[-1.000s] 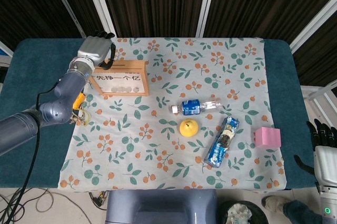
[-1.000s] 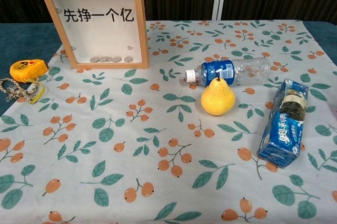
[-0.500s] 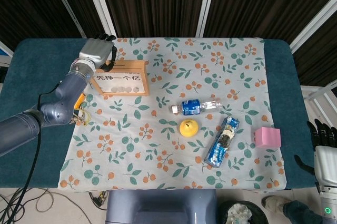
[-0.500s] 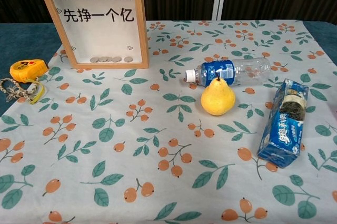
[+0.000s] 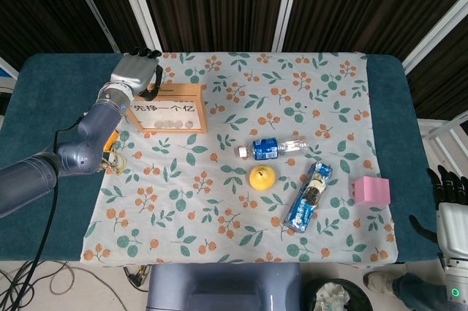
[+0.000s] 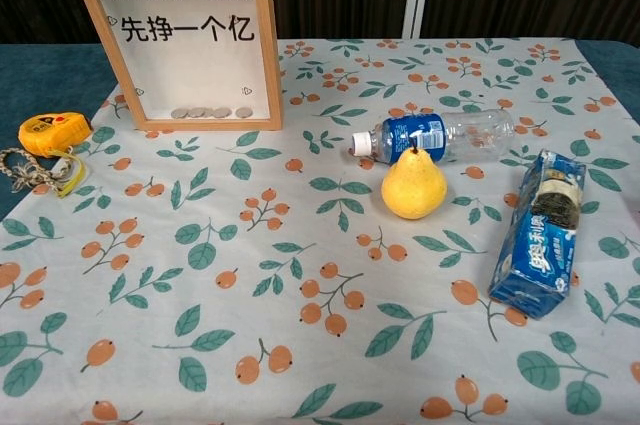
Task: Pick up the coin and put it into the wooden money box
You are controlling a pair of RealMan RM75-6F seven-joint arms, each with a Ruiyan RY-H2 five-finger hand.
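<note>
The left hand [image 5: 136, 73] hangs over the top left corner of the upright wooden money box with a white front panel [image 5: 167, 107], at the far left of the counter. Its dark fingers [image 5: 153, 85] curl down toward the box's top edge, thumb tip reaching the rim; whether they pinch a coin cannot be told from the head view, and the chest view shows only a dark tip at the top of the frame. No loose coin can be made out on the cloth. A row of silver coins [image 6: 209, 112] lies inside the box along the bottom of its window (five or so, overlapping).

The box stands on a floral cloth with orange berries and green leaves [image 5: 219, 208] that covers the teal counter [image 5: 51, 84]. Just left of the box, partly under the left forearm, lies a yellow tape measure with a cord [image 6: 47, 133].

Near the middle, a clear plastic bottle with a blue label [image 6: 432, 134] lies on its side, and a yellow pear [image 6: 413, 185] stands just in front of it. To the right lies a blue snack packet [image 6: 543, 232], and further right a pink cube [image 5: 371, 191].

The right hand [image 5: 453, 208] rests off the counter's near right corner, dark fingers straight and slightly apart, holding nothing.
</note>
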